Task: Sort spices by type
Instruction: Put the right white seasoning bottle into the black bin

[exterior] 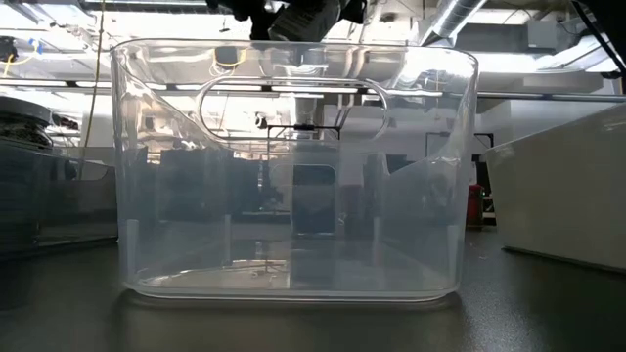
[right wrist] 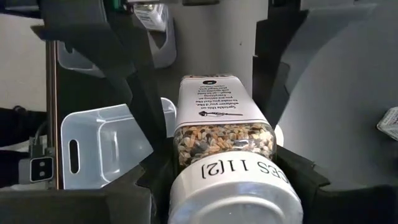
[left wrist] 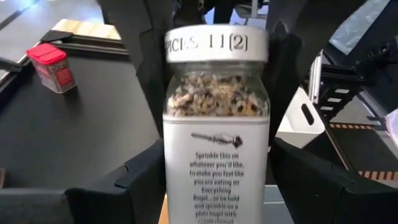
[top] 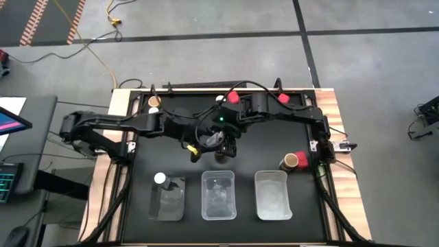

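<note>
So from the high view, I've got both arms meeting over the middle of the table [top: 137, 226], the left gripper [top: 206, 142] and right gripper [top: 228, 140] bunched right together over one jar I can barely make out there. Along the near edge sit three clear trays: the left tray [top: 169, 199] with a white-capped jar [top: 160, 179] at its far end, the middle tray [top: 219, 195] and the right tray [top: 271, 195]. A tan-lidded jar [top: 293, 161] lies near the right edge, two red-capped jars [top: 233, 97] [top: 282, 98] and another jar [top: 154, 101] sit along the far edge. Low view is basically all middle tray [exterior: 293, 166], with the grippers only peeking in above its rim. Left wrist view shows the seasoning jar [left wrist: 216, 118], white cap and seed mix inside, between my open left fingers [left wrist: 134, 183], with a red-capped jar [left wrist: 52, 67] well off on the table. Right wrist view shows the same seasoning jar [right wrist: 222, 149] from the cap end, my right fingers [right wrist: 298, 180] pressed on both sides of the cap, trays [right wrist: 106, 146] beyond.
</note>
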